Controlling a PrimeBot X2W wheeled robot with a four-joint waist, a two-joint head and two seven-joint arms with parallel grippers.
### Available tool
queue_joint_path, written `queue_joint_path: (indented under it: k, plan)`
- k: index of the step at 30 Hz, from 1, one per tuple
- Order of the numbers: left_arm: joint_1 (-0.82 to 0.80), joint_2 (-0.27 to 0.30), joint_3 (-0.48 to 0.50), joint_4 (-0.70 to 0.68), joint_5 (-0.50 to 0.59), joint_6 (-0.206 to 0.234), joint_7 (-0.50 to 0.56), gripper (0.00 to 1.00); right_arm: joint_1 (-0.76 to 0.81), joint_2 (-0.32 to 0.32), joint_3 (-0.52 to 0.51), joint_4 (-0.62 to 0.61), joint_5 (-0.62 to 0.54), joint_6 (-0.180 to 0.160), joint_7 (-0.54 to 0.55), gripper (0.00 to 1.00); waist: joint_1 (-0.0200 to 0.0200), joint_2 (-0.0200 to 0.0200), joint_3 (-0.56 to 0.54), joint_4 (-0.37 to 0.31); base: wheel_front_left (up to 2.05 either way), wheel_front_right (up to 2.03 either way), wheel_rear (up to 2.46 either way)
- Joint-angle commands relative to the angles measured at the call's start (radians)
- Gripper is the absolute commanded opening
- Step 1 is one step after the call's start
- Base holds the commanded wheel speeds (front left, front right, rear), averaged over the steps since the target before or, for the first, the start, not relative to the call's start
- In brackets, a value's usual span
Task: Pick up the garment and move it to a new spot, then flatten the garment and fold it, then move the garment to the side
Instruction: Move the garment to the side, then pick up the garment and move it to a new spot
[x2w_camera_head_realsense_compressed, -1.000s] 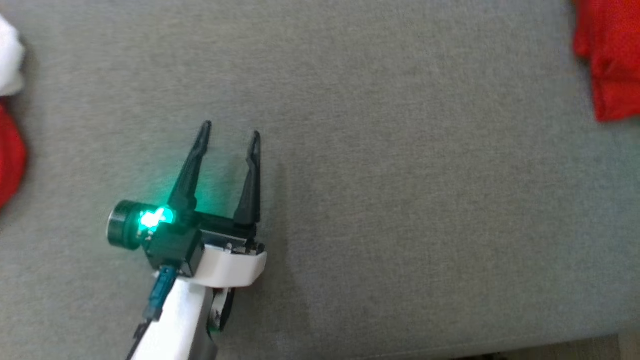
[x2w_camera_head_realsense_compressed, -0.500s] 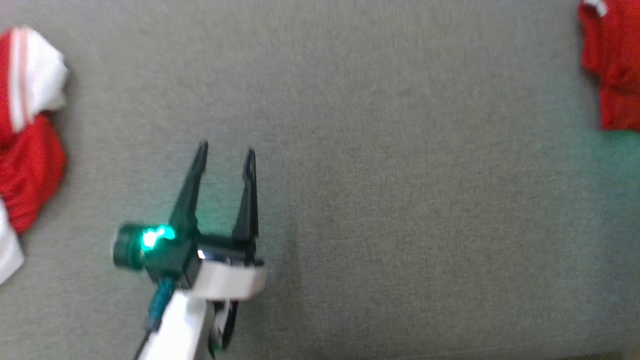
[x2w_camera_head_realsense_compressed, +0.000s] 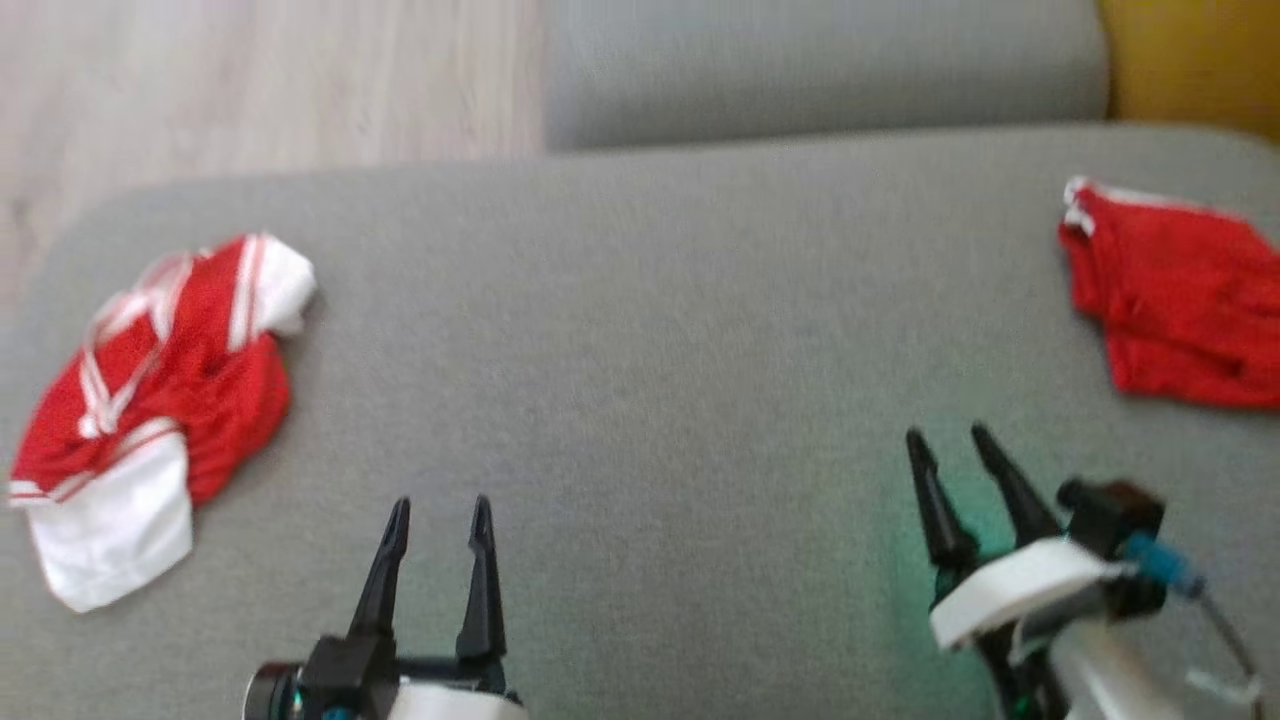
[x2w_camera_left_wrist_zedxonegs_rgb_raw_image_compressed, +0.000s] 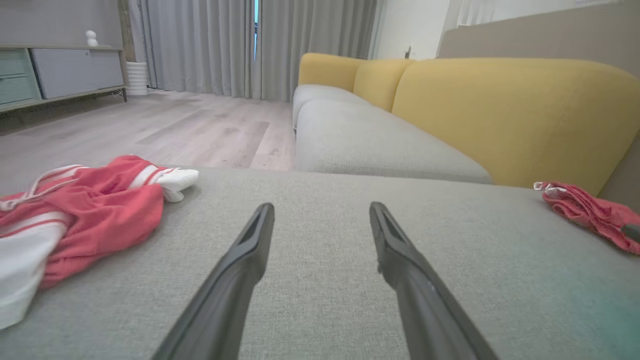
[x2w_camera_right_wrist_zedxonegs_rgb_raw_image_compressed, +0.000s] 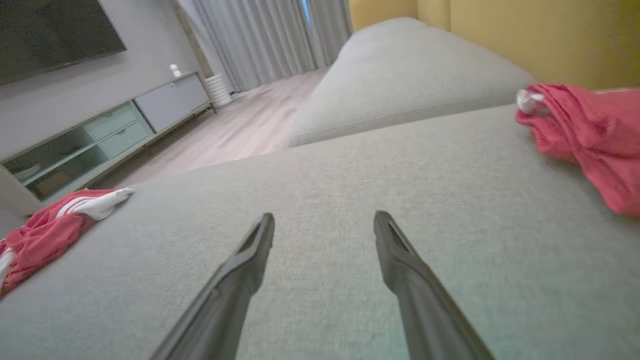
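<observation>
A crumpled red and white garment (x2w_camera_head_realsense_compressed: 150, 400) lies at the left end of the grey sofa seat (x2w_camera_head_realsense_compressed: 650, 330); it also shows in the wrist views (x2w_camera_left_wrist_zedxonegs_rgb_raw_image_compressed: 100, 205) (x2w_camera_right_wrist_zedxonegs_rgb_raw_image_compressed: 50, 230). A flat, folded red garment (x2w_camera_head_realsense_compressed: 1180, 300) rests at the seat's far right (x2w_camera_left_wrist_zedxonegs_rgb_raw_image_compressed: 590, 215) (x2w_camera_right_wrist_zedxonegs_rgb_raw_image_compressed: 590, 130). My left gripper (x2w_camera_head_realsense_compressed: 440, 515) hovers open at the lower left, right of the crumpled garment, with nothing between its fingers (x2w_camera_left_wrist_zedxonegs_rgb_raw_image_compressed: 321, 210). Just below and left of the folded red garment, my right gripper (x2w_camera_head_realsense_compressed: 950, 440) is open and empty (x2w_camera_right_wrist_zedxonegs_rgb_raw_image_compressed: 325, 219).
A second grey cushion (x2w_camera_head_realsense_compressed: 820, 70) lies beyond the seat, with a yellow backrest (x2w_camera_head_realsense_compressed: 1190, 60) at the far right. Wooden floor (x2w_camera_head_realsense_compressed: 270, 80) lies past the seat's rounded left corner. A low cabinet (x2w_camera_right_wrist_zedxonegs_rgb_raw_image_compressed: 100, 135) stands across the room.
The head camera has swung up, so the whole picture has shifted and both garments show more fully. My right gripper has come into view, open. The left gripper stays open.
</observation>
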Motion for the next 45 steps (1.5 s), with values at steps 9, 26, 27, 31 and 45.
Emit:
queue_joint_path:
  k: [9,26,27,31,45]
  plan:
    - [0.054,-0.001,0.060,-0.153,0.070,0.025,-0.005,1.00,0.203,0.104,-0.199,-0.323,-0.261,-0.001,-0.021,1.00,0.0006,0.0000,-0.112,0.041,0.00,0.00,0.00]
    - [0.142,-0.001,0.086,-0.153,0.123,0.015,-0.005,1.00,0.329,0.123,-0.223,-0.382,-0.288,-0.001,-0.021,1.00,0.0006,0.0000,-0.130,0.036,0.00,0.00,0.00]
    - [0.141,-0.001,0.085,-0.152,0.123,0.015,-0.005,1.00,0.329,0.123,-0.222,-0.381,-0.284,-0.001,-0.021,1.00,0.0006,0.0000,-0.129,0.036,0.00,0.00,0.00]
    - [0.142,-0.001,0.082,-0.150,0.123,0.014,-0.005,1.00,0.331,0.123,-0.218,-0.380,-0.279,-0.001,-0.021,1.00,0.0006,0.0000,-0.128,0.032,0.00,0.00,0.00]
    - [0.133,-0.001,0.086,-0.133,0.123,0.015,-0.005,1.00,0.332,0.124,-0.213,-0.368,-0.263,-0.001,-0.021,1.00,0.0006,0.0000,-0.120,0.039,0.00,0.00,0.00]
